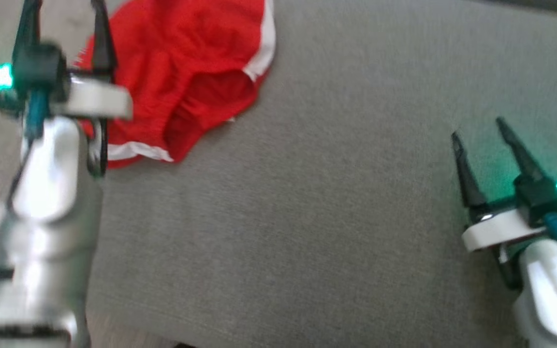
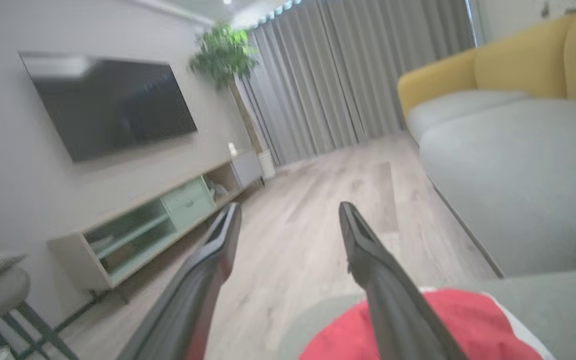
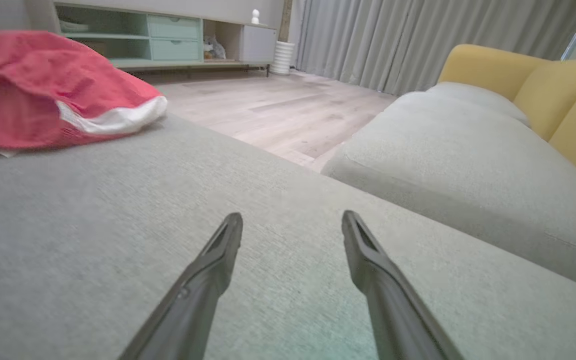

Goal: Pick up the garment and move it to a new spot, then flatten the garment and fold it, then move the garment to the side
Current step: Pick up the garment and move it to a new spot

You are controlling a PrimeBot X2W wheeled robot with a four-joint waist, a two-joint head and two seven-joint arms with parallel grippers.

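Red shorts (image 1: pixel 191 63) lie far left on the grey cushion (image 1: pixel 307 217), just beside the left claw (image 1: pixel 65 19), which is spread and empty. Right claw (image 1: pixel 477 128), also spread, is well apart.

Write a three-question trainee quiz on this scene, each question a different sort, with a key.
1. True or false: the right gripper is shut on the red garment.
2. The garment lies on: A a grey cushion; B the wood floor; C the yellow sofa.
3. Fill in: the gripper nearer the garment is the ___ one.
Key: 1 false, its jaws stand open; 2 A; 3 left gripper.
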